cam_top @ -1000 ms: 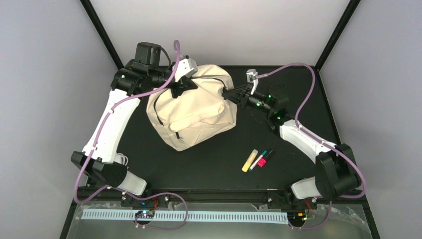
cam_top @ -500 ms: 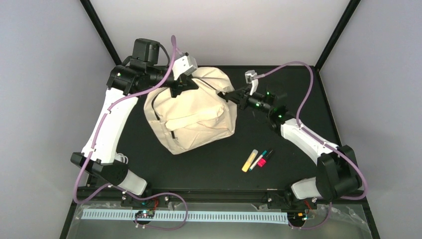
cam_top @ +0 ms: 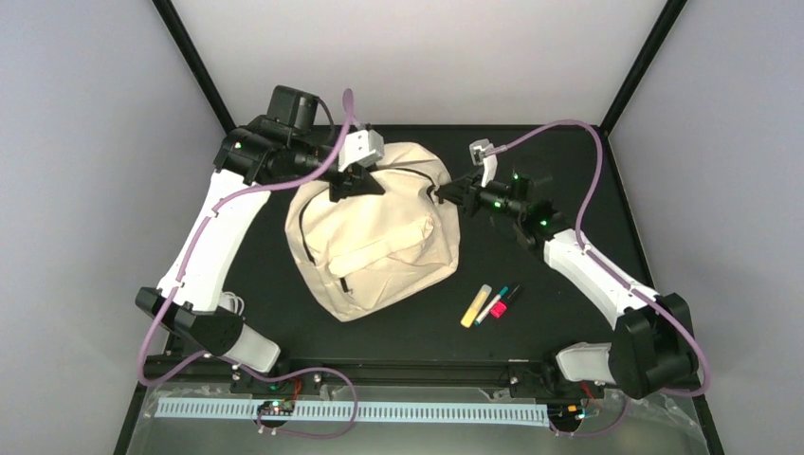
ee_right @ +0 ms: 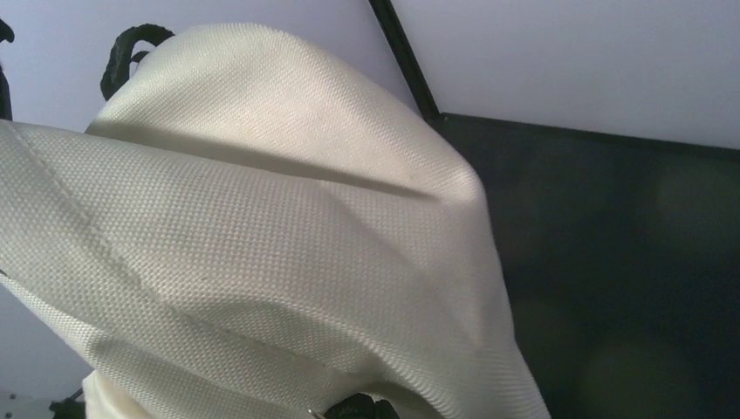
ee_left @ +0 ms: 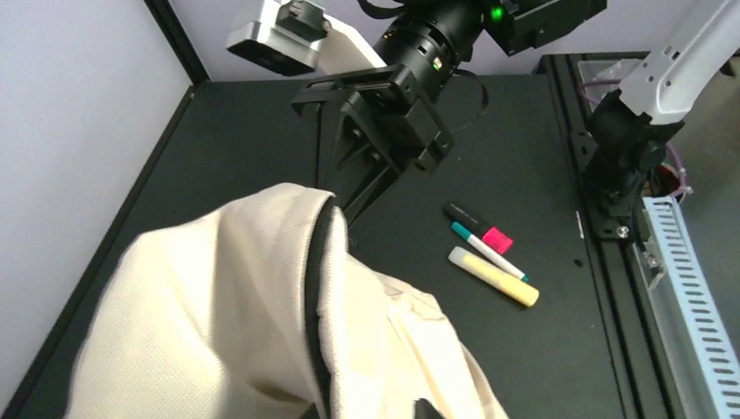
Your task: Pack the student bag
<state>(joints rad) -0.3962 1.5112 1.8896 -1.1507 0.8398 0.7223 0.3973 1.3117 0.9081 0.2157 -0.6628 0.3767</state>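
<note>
The large, soft cream-beige fabric student bag [cam_top: 379, 237] is held up over the black bench [cam_top: 417, 332] between the two arms, front pocket facing up. The right gripper [cam_top: 441, 192] has its jaws pinching the bag's upper right edge beside a dark zipper line. The left gripper [cam_top: 347, 183] touches the bag's bunched top, and its jaws look parted, but whether they are moving cannot be told. A yellow highlighter [cam_top: 476, 305] lies near the bag's right side.

We find the student bag [cam_top: 374, 237] cream-beige with dark zipper lines (up close its cloth shows a fine, even weave), and the table [cam_top: 408, 327] black. We also make out a yellow highlighter [ee_left: 494, 278], a white pen [ee_left: 487, 251] capped in teal, and a black marker [ee_left: 480, 227] ending in pink.
</note>
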